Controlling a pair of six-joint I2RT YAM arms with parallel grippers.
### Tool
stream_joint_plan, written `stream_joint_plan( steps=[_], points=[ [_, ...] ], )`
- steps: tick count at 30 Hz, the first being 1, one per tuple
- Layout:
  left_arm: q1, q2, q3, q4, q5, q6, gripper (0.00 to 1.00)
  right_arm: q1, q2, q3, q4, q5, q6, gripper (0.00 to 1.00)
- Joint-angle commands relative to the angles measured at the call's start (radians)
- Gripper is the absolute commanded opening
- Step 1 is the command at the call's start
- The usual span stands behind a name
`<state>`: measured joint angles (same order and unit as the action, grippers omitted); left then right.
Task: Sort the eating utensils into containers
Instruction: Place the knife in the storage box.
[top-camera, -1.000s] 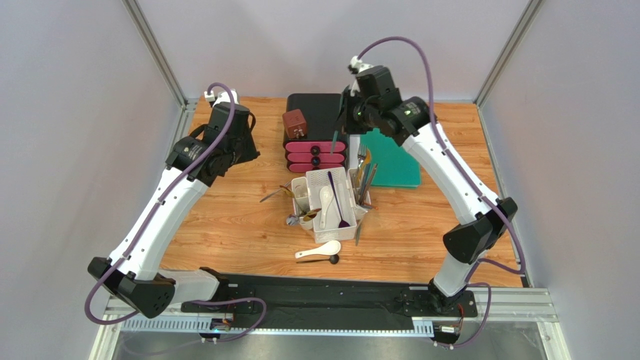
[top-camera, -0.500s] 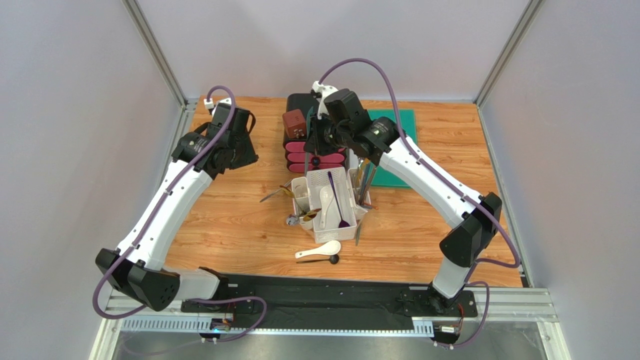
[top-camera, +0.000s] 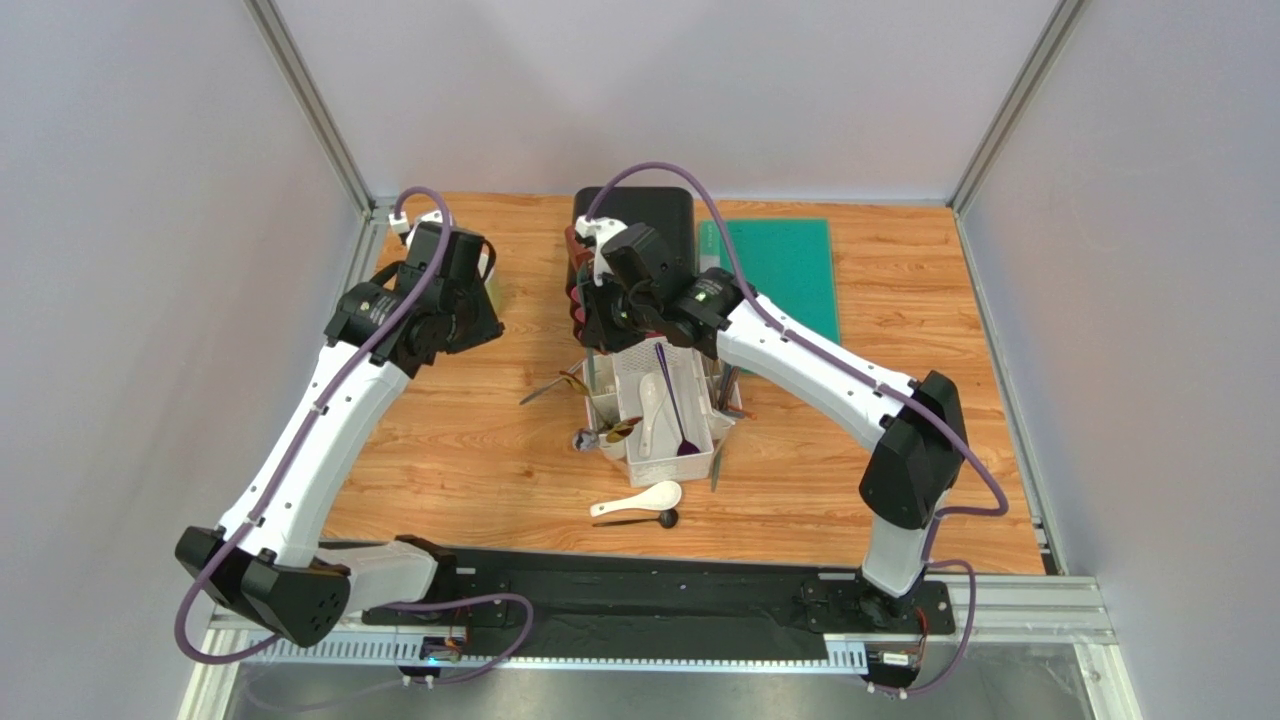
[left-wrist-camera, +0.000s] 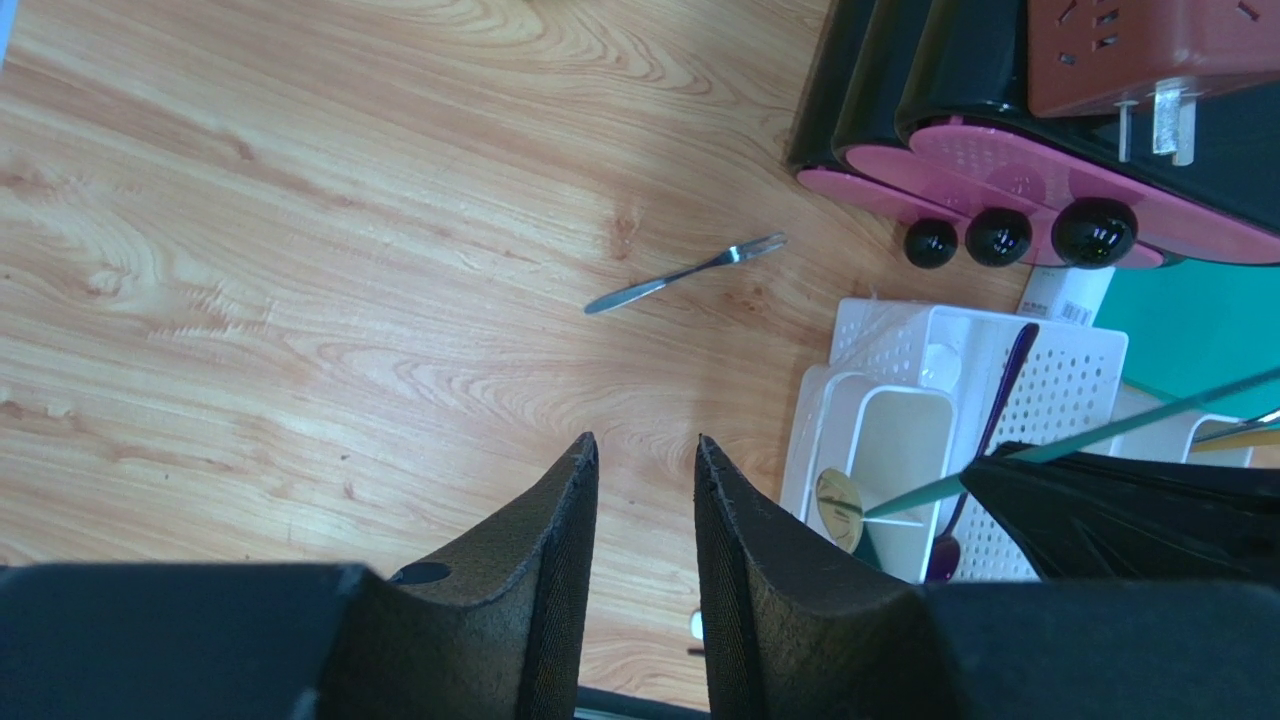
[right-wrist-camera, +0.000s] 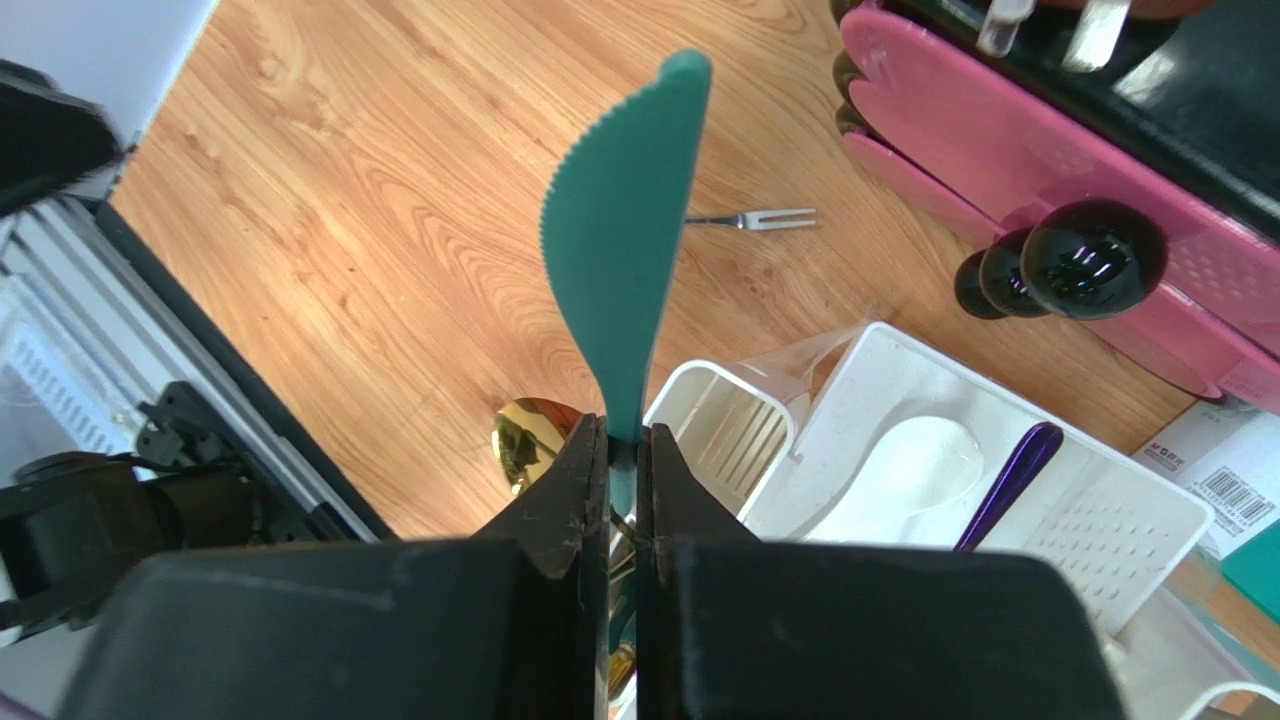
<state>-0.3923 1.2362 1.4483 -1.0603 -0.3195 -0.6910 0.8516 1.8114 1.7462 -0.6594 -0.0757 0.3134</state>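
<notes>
While aloft, knife (right-wrist-camera: 624, 255) between right fingers (right-wrist-camera: 568, 492).

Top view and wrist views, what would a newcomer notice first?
The right claw, shut on a teal serrated plastic knife, hangs over the far end of the white translucent plastic caddy mid-table. Behind the caddy stands a black-and-pink drawer box; a white ceramic soup spoon lies on the wooden table in front.

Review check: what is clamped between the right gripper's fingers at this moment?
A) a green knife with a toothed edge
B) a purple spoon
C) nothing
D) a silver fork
A: the right wrist view shows the right gripper shut on the green knife, while the silver fork lies on the table and the purple spoon sits in the white caddy.
</notes>
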Motion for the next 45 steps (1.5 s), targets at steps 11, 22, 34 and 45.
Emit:
stream_joint_plan(
  steps=[11, 22, 34, 45],
  points=[
    [0.004, -0.067, -0.037, -0.012, 0.017, -0.013, 0.36, 0.023, 0.008, -0.125, 0.145, 0.163, -0.082, 0.0],
    [0.004, -0.035, -0.065, 0.003, 0.04, 0.01, 0.38, 0.055, 0.019, -0.215, 0.168, 0.175, -0.091, 0.05],
    [0.017, -0.009, -0.192, 0.152, 0.137, 0.119, 0.62, 0.058, -0.049, -0.168, 0.129, 0.247, -0.08, 0.56],
    [0.063, 0.268, -0.054, 0.122, 0.253, 0.297, 0.61, 0.009, -0.197, 0.03, 0.029, 0.286, -0.07, 0.63]
  ],
)
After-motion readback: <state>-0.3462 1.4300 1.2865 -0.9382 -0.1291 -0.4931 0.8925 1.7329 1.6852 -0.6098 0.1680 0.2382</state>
